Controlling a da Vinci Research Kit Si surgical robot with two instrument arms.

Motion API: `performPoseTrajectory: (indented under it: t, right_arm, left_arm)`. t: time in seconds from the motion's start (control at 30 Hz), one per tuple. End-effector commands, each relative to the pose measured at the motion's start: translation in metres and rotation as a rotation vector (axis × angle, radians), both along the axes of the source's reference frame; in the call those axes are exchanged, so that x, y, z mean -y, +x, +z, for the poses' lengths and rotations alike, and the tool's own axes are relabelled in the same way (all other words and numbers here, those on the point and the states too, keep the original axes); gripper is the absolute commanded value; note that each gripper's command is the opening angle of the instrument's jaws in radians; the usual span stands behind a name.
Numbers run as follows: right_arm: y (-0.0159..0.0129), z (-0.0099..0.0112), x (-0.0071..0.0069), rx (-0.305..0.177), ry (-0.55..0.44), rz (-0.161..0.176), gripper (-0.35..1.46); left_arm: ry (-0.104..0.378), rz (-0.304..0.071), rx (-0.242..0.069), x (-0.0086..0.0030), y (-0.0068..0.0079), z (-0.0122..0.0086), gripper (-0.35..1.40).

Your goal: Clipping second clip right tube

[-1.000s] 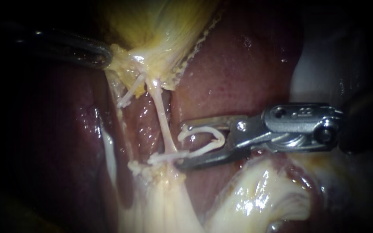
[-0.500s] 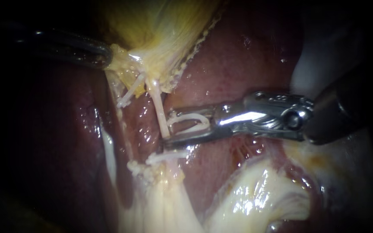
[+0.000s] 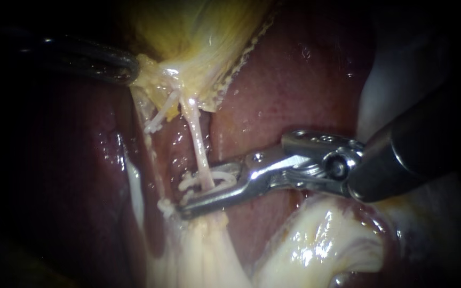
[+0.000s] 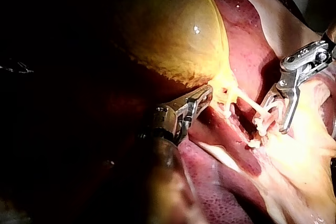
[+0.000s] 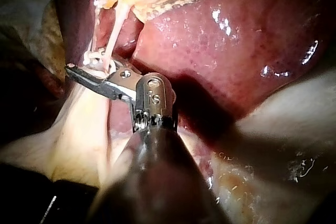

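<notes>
**Endoscope view**
- Right instrument [image 3: 204,184]: the shaft is entered from the right. The jaws are pointed left and slightly down and are laid across the right tube [image 3: 197,141]. They are still open and are holding an open white clip [image 3: 214,178], one jaw above it and one below.
- Clip: it is seated around the right tube near its lower end, just above the pale fatty tissue [image 3: 209,245]. Its long axis is set along the jaws, crosswise to the tube, and is pointed left with them.
- Right tube: a thin pale strand, drawn taut. Its long axis is run from the gallbladder [image 3: 204,37] downward with a slight lean to the right.
- Left tube [image 3: 161,114]: shorter, just beside the right tube, slanted down and to the left.
- Left instrument [image 3: 129,69]: it is entered from the left, and its jaws are closed on the gallbladder's narrow end.
- Liver [image 3: 294,80]: dark red, seen behind the tubes.

**Left wrist view**
- Left instrument [image 4: 202,98]: the jaws are held together on the gallbladder [image 4: 173,30] where it narrows.
- Right instrument [image 4: 274,118]: it is seen ahead of the left one. Its jaws are set on both sides of the right tube [image 4: 245,99], with the clip [image 4: 262,121] between them.

**Right wrist view**
- Right instrument [image 5: 84,69]: the jaws are reached ahead to the right tube [image 5: 114,32] and are crossed by it almost squarely.
- Clip [image 5: 93,56]: it is seen against the tube at the jaws.
- Liver [image 5: 220,40]: it is seen beside the instrument
</notes>
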State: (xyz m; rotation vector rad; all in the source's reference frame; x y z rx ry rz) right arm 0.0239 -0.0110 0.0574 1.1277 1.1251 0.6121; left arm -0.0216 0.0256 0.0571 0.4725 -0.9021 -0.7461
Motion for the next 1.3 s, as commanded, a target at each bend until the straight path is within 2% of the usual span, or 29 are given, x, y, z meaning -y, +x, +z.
performPoseTrajectory:
  t: [0.03, 0.2, 0.43, 0.6, 0.73, 1.2, 1.3]
  right_arm:
    - [-0.0001, -0.0002, 0.0001, 0.004, 0.01, -0.003, 0.46]
    - [-0.0002, -0.0002, -0.0001, 0.009, 0.019, 0.007, 0.42]
    - [-0.0003, 0.0004, -0.0008, -0.015, 0.063, 0.028, 0.21]
    - [-0.0001, 0.0003, -0.0012, -0.049, 0.111, 0.049, -0.12]
    - [-0.0001, 0.0001, -0.0014, -0.049, 0.113, 0.049, -0.35]
    - [-0.0002, 0.0004, -0.0014, -0.052, 0.113, 0.05, -0.35]
    - [-0.0003, 0.0006, -0.0014, -0.027, 0.109, 0.038, -0.35]
  left_arm:
    - [0.0, 0.001, 0.001, 0.0, 0.0, 0.0, -0.35]
    - [0.004, -0.003, 0.0, 0.0, 0.0, 0.0, -0.35]
    - [0.004, -0.003, 0.0, 0.0, 0.0, 0.0, -0.35]
    - [0.004, -0.003, 0.0, 0.0, -0.0001, 0.0, -0.35]
    - [0.004, -0.003, 0.0, 0.0, -0.0001, 0.0, -0.35]
    - [0.004, -0.004, -0.001, 0.0, -0.0002, 0.0001, -0.35]
    - [0.009, -0.007, -0.001, 0.0, -0.0002, 0.0001, -0.35]
